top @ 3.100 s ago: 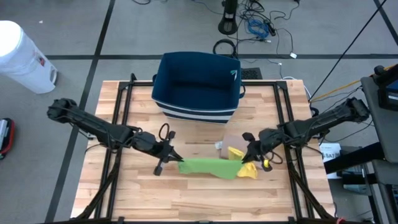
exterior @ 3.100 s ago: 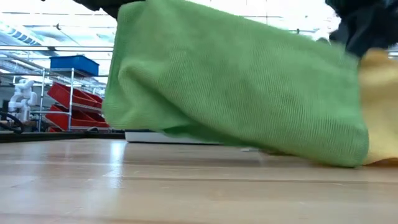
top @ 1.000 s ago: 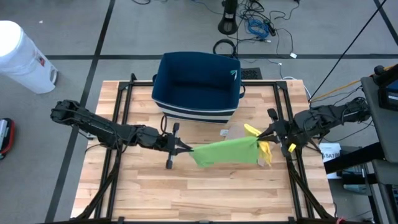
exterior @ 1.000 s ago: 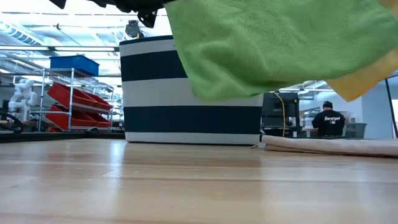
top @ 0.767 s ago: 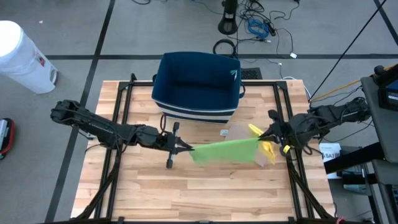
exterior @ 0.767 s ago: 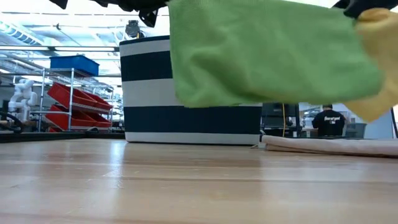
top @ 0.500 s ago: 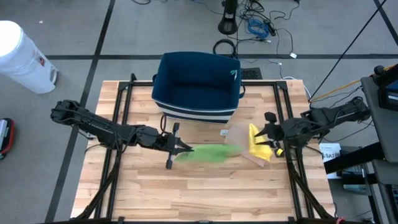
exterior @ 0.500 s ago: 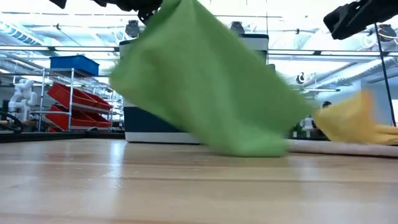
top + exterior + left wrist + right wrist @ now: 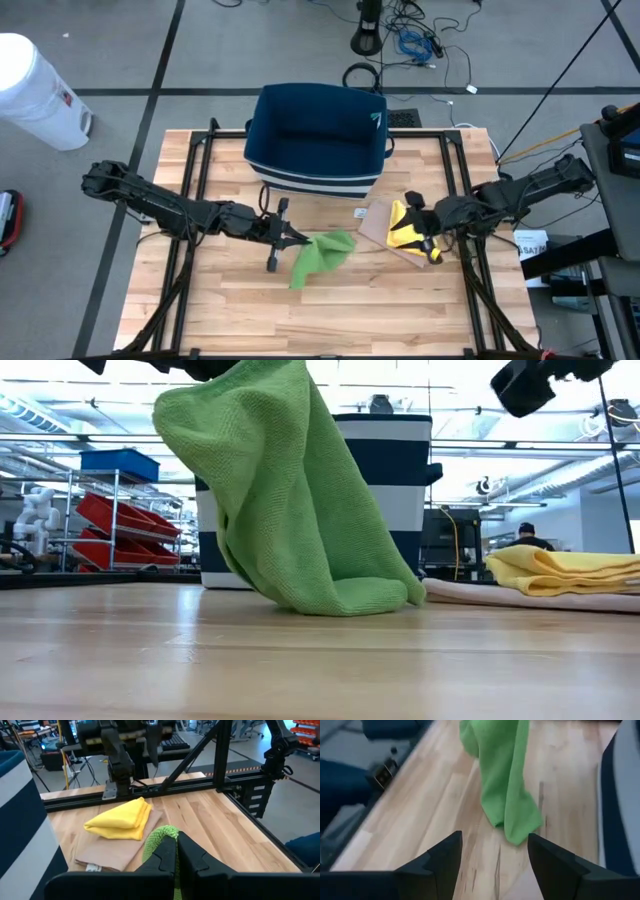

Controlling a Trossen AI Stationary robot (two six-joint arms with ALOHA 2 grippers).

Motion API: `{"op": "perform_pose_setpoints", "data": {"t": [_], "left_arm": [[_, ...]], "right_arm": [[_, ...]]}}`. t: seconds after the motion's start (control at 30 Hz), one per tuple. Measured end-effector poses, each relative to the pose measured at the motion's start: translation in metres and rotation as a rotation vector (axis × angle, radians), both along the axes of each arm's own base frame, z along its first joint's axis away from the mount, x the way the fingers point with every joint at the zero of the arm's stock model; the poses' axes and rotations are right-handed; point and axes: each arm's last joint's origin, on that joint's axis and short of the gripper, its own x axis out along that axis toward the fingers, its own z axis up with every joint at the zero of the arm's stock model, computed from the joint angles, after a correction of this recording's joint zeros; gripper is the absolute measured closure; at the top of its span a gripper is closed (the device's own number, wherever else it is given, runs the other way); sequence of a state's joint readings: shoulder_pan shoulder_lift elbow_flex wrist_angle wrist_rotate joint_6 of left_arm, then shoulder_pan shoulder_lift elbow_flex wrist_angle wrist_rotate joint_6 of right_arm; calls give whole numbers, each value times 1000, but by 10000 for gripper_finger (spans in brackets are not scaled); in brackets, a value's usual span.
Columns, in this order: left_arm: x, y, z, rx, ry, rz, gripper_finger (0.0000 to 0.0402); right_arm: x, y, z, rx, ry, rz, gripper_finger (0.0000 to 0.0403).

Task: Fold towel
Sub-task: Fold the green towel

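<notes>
Folding will go best if the left tool (image 9: pixel 293 238), pinching the green towel (image 9: pixel 320 255) hanging to the surface (image 9: pixel 400 300), keeps holding it up while the spread right tool (image 9: pixel 432 237) regrips its free part.

We see a navy-and-white striped basket (image 9: pixel 318 140) at the table's (image 9: pixel 400 310) far edge, and a white bin (image 9: pixel 35 90) on the floor.

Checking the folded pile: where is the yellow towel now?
In the high view the yellow towel lies folded on the beige cloth, right of centre, by the right gripper.
</notes>
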State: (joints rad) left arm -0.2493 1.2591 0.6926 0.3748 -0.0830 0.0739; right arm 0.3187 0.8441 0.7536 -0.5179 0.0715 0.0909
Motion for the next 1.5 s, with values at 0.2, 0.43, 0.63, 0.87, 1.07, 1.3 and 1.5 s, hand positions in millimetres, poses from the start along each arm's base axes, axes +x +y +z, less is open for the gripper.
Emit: {"op": "perform_pose_setpoints", "data": {"t": [0.2, 0.43, 0.63, 0.87, 1.07, 1.3, 1.5], "left_arm": [[0, 0, -2, -9, 20, 3, 401], [-1, 0, -3, -15, 33, 5, 401], [-1, 0, -3, -14, 32, 5, 401], [-1, 0, -3, -12, 32, 5, 401], [-1, 0, -3, -12, 33, 5, 401], [-1, 0, -3, -13, 33, 5, 401], [-1, -1, -3, -17, 33, 3, 401]], "right_arm": [[30, 10, -26, -37, 112, 0, 200], [71, 22, -71, -103, 202, -32, 200], [92, 27, -114, -170, 291, -62, 200], [106, 30, -147, -267, 291, -117, 200], [115, 29, -158, -333, 234, -162, 200], [119, 25, -162, -448, 184, -266, 252], [118, 21, -163, -480, 203, -268, 383]]}}
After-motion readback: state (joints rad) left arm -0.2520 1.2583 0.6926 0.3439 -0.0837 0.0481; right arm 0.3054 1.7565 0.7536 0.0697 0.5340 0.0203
